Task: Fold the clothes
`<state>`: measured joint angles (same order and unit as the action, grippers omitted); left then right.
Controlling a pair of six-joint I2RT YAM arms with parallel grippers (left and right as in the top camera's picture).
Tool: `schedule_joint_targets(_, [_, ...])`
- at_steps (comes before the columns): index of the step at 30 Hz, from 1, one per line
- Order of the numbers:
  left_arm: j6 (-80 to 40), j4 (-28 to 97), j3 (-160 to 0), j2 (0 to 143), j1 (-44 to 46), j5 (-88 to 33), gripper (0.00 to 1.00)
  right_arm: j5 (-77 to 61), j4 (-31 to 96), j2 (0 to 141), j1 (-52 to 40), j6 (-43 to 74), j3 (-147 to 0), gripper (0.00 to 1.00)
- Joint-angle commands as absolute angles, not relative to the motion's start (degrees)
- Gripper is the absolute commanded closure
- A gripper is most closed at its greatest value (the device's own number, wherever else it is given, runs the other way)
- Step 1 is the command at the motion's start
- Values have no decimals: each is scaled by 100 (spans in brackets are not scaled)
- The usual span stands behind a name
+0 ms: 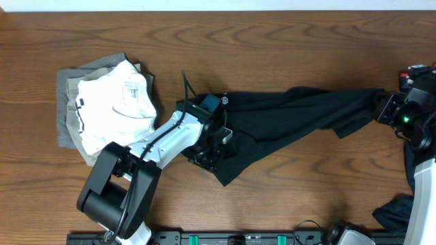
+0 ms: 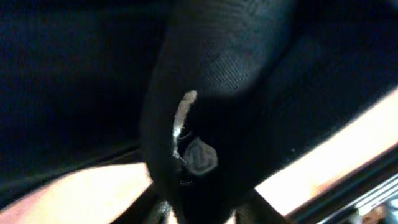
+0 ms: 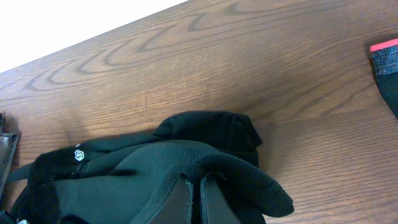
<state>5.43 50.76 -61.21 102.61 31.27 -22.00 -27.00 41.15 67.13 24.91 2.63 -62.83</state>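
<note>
A black garment lies stretched across the middle of the wooden table. My left gripper is closing on its left end; in the left wrist view the black fabric fills the frame, bunched between the jaws. My right gripper is shut on the garment's right end; in the right wrist view its fingers pinch a fold of the black fabric. A folded stack with a white shirt on beige and grey clothes sits at the left.
Another dark garment lies at the right front edge by my right arm. A dark item with a red edge shows at the right in the right wrist view. Bare wood lies along the back of the table.
</note>
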Motion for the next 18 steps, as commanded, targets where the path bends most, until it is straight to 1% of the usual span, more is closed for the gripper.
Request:
schedule_joint_targets(1, [543,5037,-6130,10324,3124,-2143,79,-2720,4069,6751,2543,423,-6289,99])
schedule_joint_targets(3, [543,5043,-6136,10324,3124,-2143,86,-2722,4062,6751,2543,423,-6289,99])
schedule_joint_targets(7, [526,5087,-6215,10307,3124,-2141,93,-2722,4040,6751,2543,421,-6289,99])
schedule_joint_targets(10, [521,5328,-6427,10235,3122,-2088,94,-2724,3997,6751,2543,421,-6289,99])
schedule_joint_targets(13, [305,5815,-6842,10025,3096,-1538,93,-2746,3979,6729,2543,416,-6289,99])
schedule_joint_targets(18, [222,6855,-8093,9421,2923,-554,94,-2742,4047,6543,2541,464,-6289,99])
